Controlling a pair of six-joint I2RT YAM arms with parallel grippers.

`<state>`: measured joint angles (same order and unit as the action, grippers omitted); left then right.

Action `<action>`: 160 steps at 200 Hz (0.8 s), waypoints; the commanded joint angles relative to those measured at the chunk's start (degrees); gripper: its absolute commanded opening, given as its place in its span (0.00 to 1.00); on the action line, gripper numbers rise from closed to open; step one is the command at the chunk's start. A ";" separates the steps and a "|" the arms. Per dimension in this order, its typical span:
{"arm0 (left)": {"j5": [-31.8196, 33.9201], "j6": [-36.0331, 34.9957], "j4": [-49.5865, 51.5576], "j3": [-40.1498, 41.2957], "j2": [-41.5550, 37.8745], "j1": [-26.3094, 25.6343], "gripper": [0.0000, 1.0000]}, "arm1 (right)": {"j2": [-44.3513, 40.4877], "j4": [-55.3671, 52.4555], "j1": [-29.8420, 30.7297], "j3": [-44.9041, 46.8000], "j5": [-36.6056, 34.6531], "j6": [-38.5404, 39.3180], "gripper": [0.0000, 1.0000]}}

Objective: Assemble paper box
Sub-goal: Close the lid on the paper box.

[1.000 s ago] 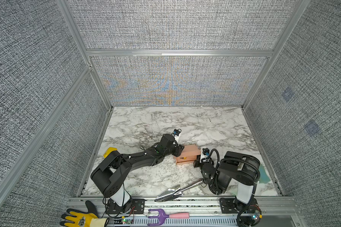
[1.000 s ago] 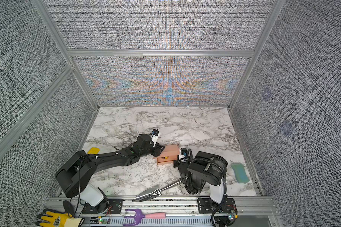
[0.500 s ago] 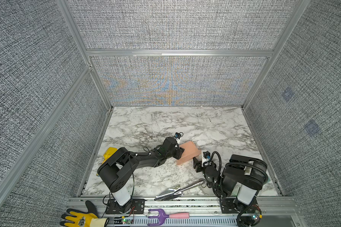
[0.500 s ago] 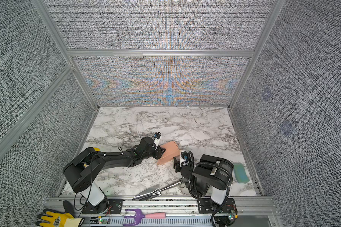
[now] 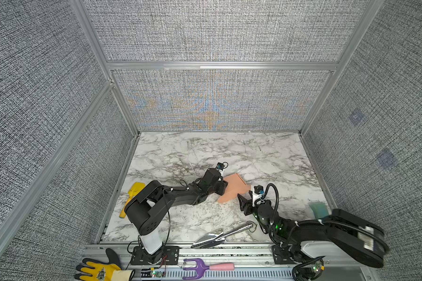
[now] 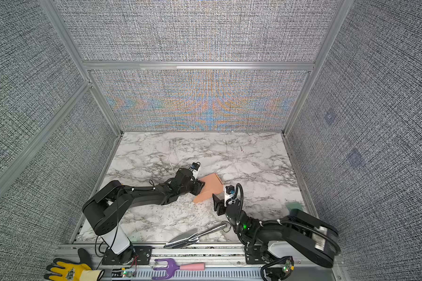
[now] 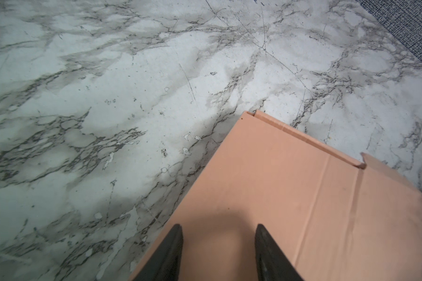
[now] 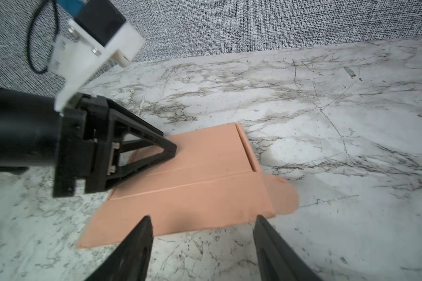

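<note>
The paper box (image 8: 205, 185), partly folded with its lid flap sticking out, is laid on the worktop (image 8: 327, 121) beneath the tips of the parted left fingers (image 7: 173, 243) and just ahead of the widely spread right fingers (image 8: 141, 233); nothing is gripped.

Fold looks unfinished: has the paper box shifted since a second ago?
Yes: the paper box has turned a little between the grippers.

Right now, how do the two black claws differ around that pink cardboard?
The left gripper has its tips over the paper box, one seemingly resting on it; the right gripper hovers at the box's edge. The left gripper meets it from the left side, the right gripper from the near side. Both stand open, gripping nothing.
</note>
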<state>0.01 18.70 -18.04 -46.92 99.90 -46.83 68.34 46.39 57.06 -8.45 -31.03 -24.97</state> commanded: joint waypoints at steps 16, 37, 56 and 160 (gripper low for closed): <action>1.01 0.30 4.38 -0.54 1.17 -0.04 0.50 | -14.98 -34.64 0.71 -2.83 1.50 -8.91 0.67; 0.96 0.35 4.20 -0.46 1.60 -0.02 0.50 | -20.09 -43.79 0.69 -4.84 1.86 -11.29 0.68; 1.54 0.23 4.26 -0.22 1.79 -0.14 0.49 | -20.83 -47.16 0.05 -6.80 3.42 -12.85 0.69; 4.80 -1.47 4.33 0.67 -0.94 -2.03 0.49 | -4.15 -53.49 -16.89 -24.62 24.43 -5.59 0.69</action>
<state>3.90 18.02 -17.82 -46.00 99.07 -48.34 60.73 -6.42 42.19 -31.00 -13.89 -33.85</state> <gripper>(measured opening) 0.490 0.692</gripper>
